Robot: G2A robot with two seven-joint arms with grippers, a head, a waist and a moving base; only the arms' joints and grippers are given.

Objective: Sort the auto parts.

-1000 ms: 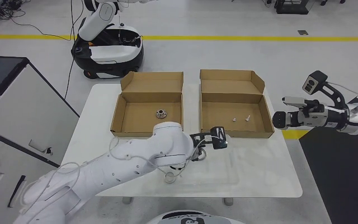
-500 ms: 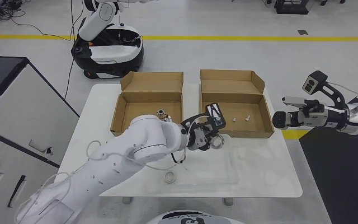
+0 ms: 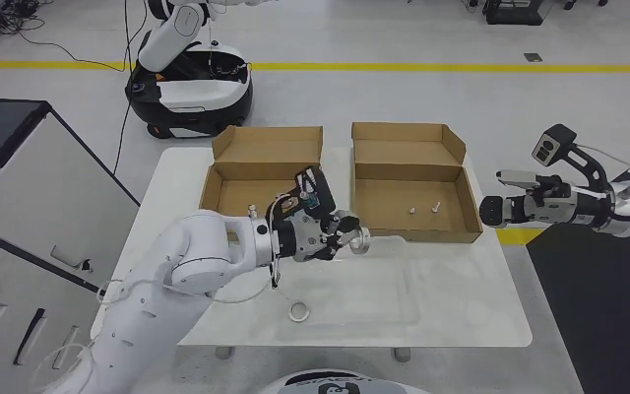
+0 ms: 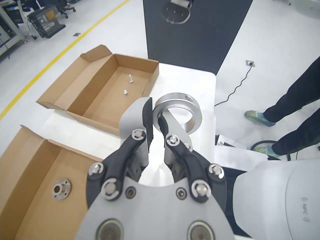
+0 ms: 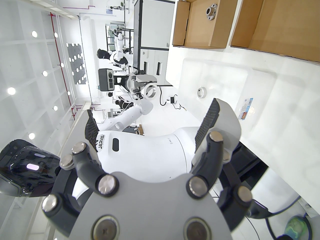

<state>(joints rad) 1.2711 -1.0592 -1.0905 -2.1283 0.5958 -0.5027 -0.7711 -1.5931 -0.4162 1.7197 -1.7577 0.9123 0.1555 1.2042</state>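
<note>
Top view: left gripper [image 3: 352, 239] holds silver ring [image 3: 361, 239] in air, just beside flange box [image 3: 209, 212] front corner; small ring [image 3: 298, 312] on table [image 3: 443, 305], well apart from flange box; right gripper [image 3: 489, 211] far from flange box, off table.

Left wrist view: left gripper clamps ring wall, one finger inside, one outside; flange [image 4: 60, 189] lies in flange box.

Right wrist view: right gripper fingers wide apart, nothing in them.

Step looks like carrying ring to box; next move likely needs ring over flange box, then go low, let go softly.

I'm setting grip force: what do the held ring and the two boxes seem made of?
The ring: probably machined metal, steel or aluminium; silvery satin sheen, crisp edges, a threaded hole. The boxes: cardboard, matte brown, with creased fold-out flaps.
</note>
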